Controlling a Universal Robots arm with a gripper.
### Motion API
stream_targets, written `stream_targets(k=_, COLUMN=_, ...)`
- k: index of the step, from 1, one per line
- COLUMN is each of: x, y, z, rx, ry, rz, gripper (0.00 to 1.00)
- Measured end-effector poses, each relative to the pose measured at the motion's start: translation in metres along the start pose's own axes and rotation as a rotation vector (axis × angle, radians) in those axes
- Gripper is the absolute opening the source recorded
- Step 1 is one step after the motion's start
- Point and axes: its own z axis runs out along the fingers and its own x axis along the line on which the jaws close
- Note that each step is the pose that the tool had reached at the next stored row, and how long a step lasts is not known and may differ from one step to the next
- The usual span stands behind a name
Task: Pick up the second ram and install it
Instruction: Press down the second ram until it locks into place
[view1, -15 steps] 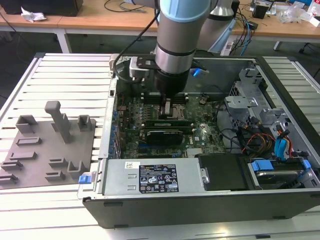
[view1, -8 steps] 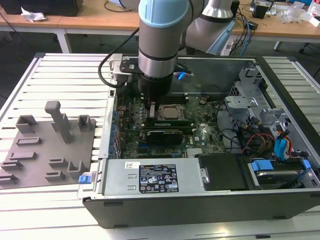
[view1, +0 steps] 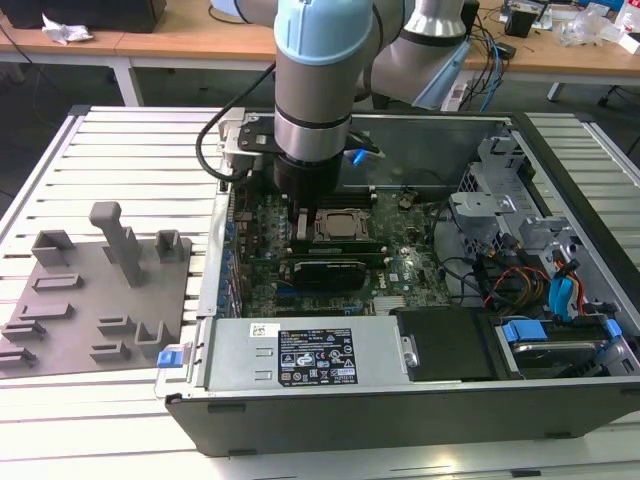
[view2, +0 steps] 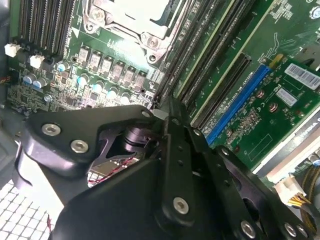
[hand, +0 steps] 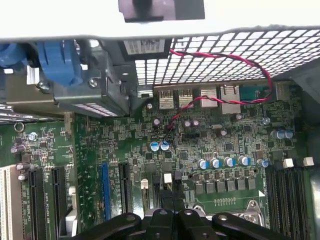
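My gripper (view1: 298, 208) is lowered into the open computer case (view1: 420, 400), just beside the CPU socket (view1: 336, 226). In both wrist views its black fingers (hand: 165, 220) are pressed together over the dark memory slots (view2: 210, 75) next to the socket (view2: 135, 15). The gripper (view2: 172, 107) looks shut. The second ram does not sit between the fingertips. The green motherboard (hand: 210, 145) lies right below.
A grey holder block (view1: 90, 290) lies on the slatted table at the exterior view's left, its slots bare. A red and black wire (hand: 220, 57) runs along the case's perforated wall. Drive bays and cables (view1: 540, 280) crowd the exterior view's right.
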Motion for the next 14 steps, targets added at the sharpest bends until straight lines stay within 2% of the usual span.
stream_targets(k=2, x=-0.0003, y=-0.0001, z=-0.0012, rx=0.0012, ry=-0.002, rz=-0.001, gripper=0.11)
stream_targets(k=4, x=-0.0008, y=-0.0011, z=-0.0117, rx=0.0004, ry=-0.0008, rz=-0.001, gripper=0.11)
stream_targets(k=5, x=-0.0013, y=-0.0077, z=-0.0123, rx=-0.0035, ry=-0.0011, rz=-0.001, gripper=0.11)
stream_targets(k=6, x=-0.002, y=-0.0158, z=-0.0127, rx=-0.0128, ry=-0.0015, rz=-0.001, gripper=0.11)
stream_targets(k=10, x=-0.0036, y=-0.0369, z=-0.0138, rx=-0.038, ry=-0.0019, rz=0.001, gripper=0.11)
stream_targets(k=12, x=-0.005, y=-0.0547, z=-0.0147, rx=-0.0553, ry=-0.0015, rz=0.001, gripper=0.11)
stream_targets(k=13, x=-0.0053, y=-0.0585, z=-0.0155, rx=-0.0573, ry=-0.0013, rz=0.001, gripper=0.11)
stream_targets(k=14, x=-0.0057, y=-0.0598, z=-0.0193, rx=-0.058, ry=-0.0013, rz=0.001, gripper=0.11)
